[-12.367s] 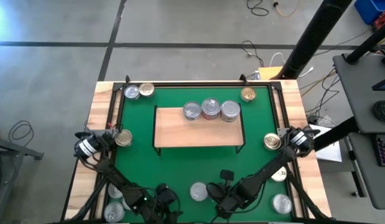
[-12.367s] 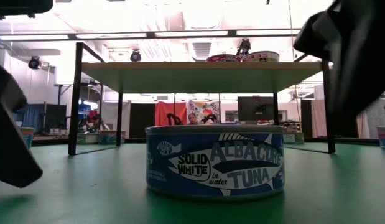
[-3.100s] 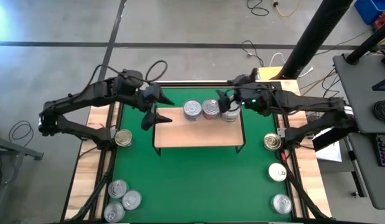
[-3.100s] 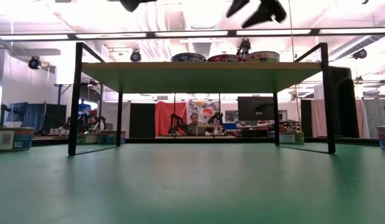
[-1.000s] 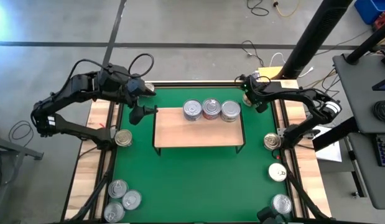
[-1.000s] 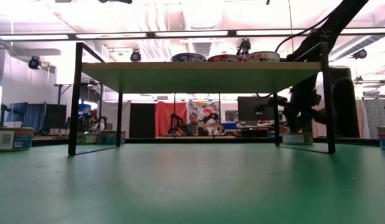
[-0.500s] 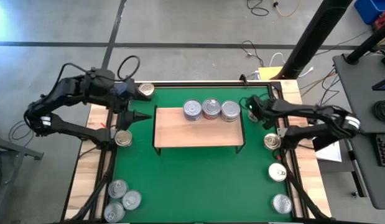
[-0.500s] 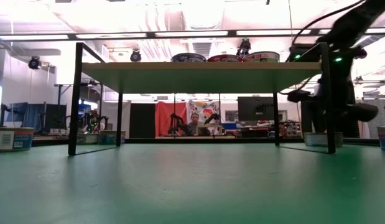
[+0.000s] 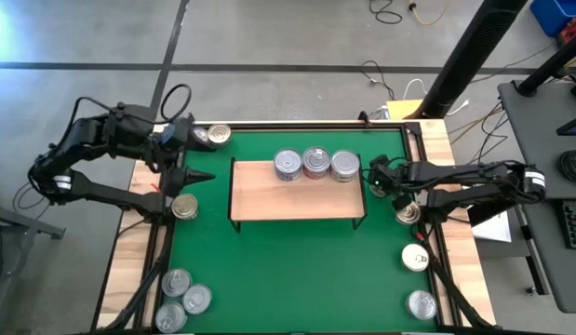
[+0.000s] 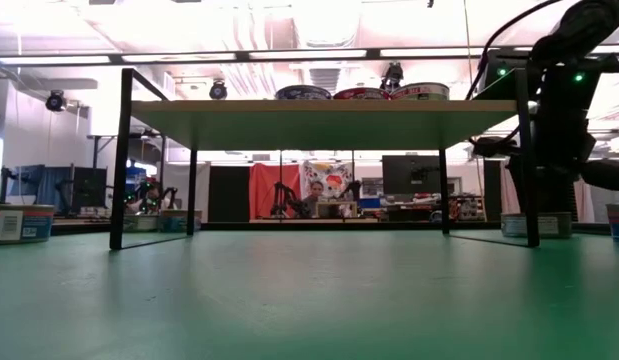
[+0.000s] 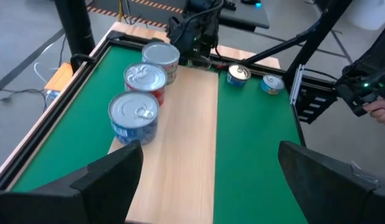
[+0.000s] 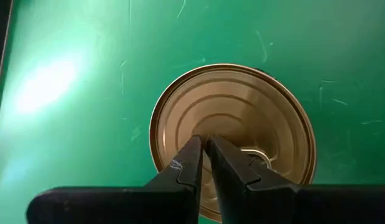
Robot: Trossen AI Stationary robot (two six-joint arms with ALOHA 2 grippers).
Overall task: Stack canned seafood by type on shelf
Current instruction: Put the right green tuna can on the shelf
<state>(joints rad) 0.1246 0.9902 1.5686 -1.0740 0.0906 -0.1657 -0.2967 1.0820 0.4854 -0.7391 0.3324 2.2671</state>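
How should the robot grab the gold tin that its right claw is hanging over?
Best by its round side wall, coming straight down from above. The gold tin sits flat on the green mat, lid up, with bare mat around it. The right gripper is shut above the lid, so it would likely open first, one finger each side.

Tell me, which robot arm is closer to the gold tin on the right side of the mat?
The right. Its shut end effector hangs just over the gold tin, beside the shelf. The left end effector is open, across the shelf.
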